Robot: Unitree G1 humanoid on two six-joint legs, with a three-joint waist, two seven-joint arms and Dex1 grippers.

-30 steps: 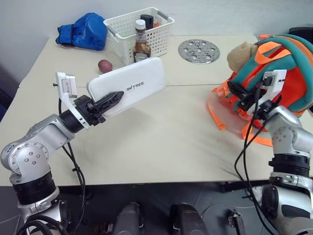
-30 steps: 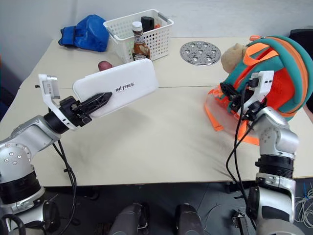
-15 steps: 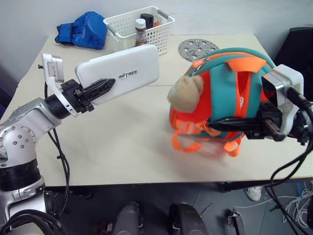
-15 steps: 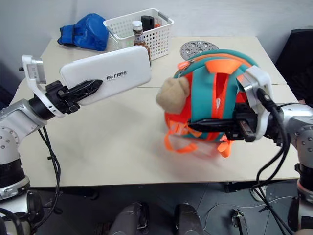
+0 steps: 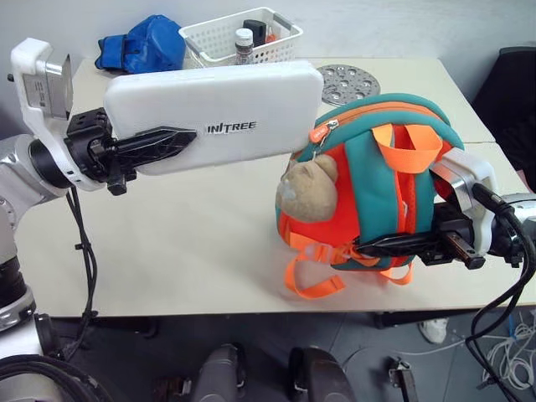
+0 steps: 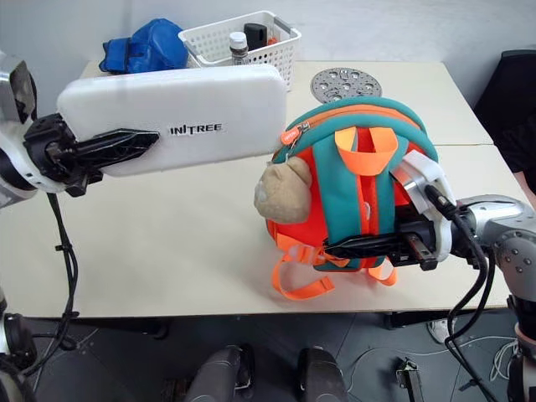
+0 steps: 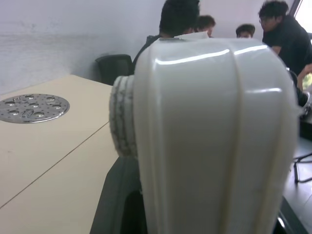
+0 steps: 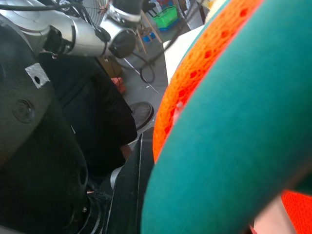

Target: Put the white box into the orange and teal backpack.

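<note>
Our left gripper [image 5: 167, 141] pinches one end of the flat white rectangular box with dark lettering [image 5: 219, 115], holding it lengthwise in the air, its far end just above the small orange and teal backpack [image 5: 368, 188]. Our right gripper [image 5: 394, 245], fingers pressed together on a teal strap, holds the backpack upright at the beige table's [image 5: 176, 243] front edge, tan plush toy [image 5: 307, 189] facing us.

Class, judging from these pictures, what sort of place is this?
Probably a shared lab or office workroom: plain beige tables pushed together, cables on the floor, and several people beside an office chair.
</note>
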